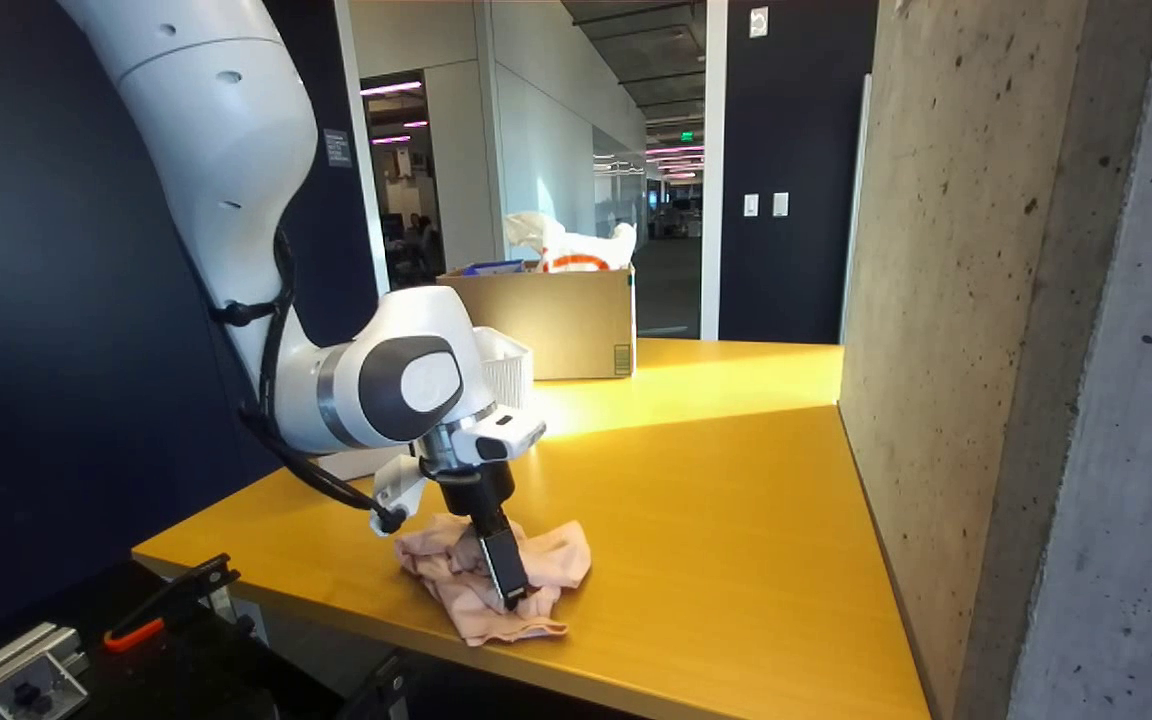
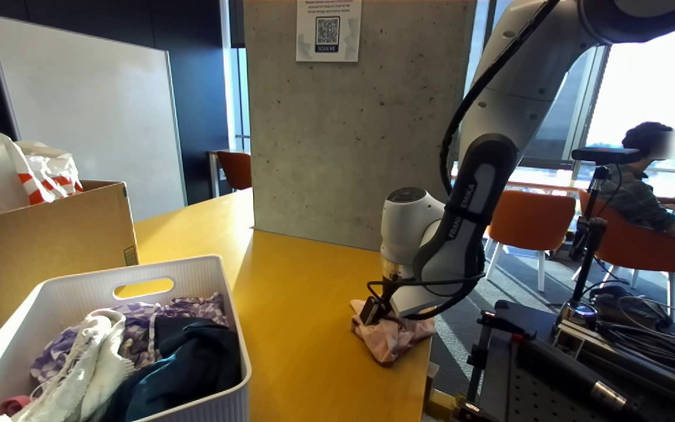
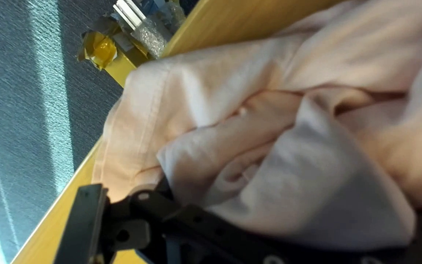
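A crumpled pale pink cloth lies near the edge of the yellow table in both exterior views (image 1: 561, 555) (image 2: 389, 346). It fills much of the wrist view (image 3: 203, 99), with folds and a seam. My gripper (image 1: 504, 575) points down into the cloth, and it also shows in an exterior view (image 2: 374, 310). In the wrist view the gripper (image 3: 247, 240) has one finger spread far to the left, beside the cloth. A fold of cloth lies between the fingers and covers most of the other one. The jaws look wide apart, not closed on the cloth.
A white basket (image 2: 238, 328) with purple, white and dark clothes stands on the table (image 1: 716, 520), beside a cardboard box (image 1: 546, 320) with plastic bags. A concrete pillar (image 1: 976, 330) borders the table. A black cart (image 2: 507, 357) stands by the table's edge. A person (image 2: 642, 187) sits beyond.
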Controlling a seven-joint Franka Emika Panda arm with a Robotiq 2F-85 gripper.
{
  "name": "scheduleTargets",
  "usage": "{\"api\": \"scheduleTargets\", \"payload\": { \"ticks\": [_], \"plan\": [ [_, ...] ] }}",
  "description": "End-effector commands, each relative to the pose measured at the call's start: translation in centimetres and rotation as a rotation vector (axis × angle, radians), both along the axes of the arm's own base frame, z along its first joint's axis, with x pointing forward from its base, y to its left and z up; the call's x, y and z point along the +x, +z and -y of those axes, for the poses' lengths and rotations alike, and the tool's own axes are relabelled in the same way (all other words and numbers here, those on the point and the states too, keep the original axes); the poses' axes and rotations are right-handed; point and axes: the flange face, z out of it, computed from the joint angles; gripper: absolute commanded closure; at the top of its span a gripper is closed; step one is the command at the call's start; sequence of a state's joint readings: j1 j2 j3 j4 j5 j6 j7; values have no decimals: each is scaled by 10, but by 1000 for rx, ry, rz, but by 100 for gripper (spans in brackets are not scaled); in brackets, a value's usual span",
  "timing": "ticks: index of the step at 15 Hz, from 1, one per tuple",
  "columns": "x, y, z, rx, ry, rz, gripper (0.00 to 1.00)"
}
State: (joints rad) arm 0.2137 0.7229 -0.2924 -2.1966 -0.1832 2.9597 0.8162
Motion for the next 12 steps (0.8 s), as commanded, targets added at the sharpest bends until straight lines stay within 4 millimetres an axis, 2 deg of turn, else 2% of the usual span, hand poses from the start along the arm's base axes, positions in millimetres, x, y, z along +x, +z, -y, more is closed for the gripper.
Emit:
{"api": "scheduleTargets", "payload": {
  "ticks": [1,2,3,4,5,10,12],
  "plan": [
    [6,-22,0,17,-15,30,0],
    [7,-23,0,22,-18,34,0],
    [8,-22,-1,31,-18,37,25],
    [8,-21,-2,31,-19,38,26],
    [9,-17,-3,34,-17,43,32],
    [18,-2,-12,43,-2,52,72],
    [16,19,-12,27,-1,64,85]
  ]
}}
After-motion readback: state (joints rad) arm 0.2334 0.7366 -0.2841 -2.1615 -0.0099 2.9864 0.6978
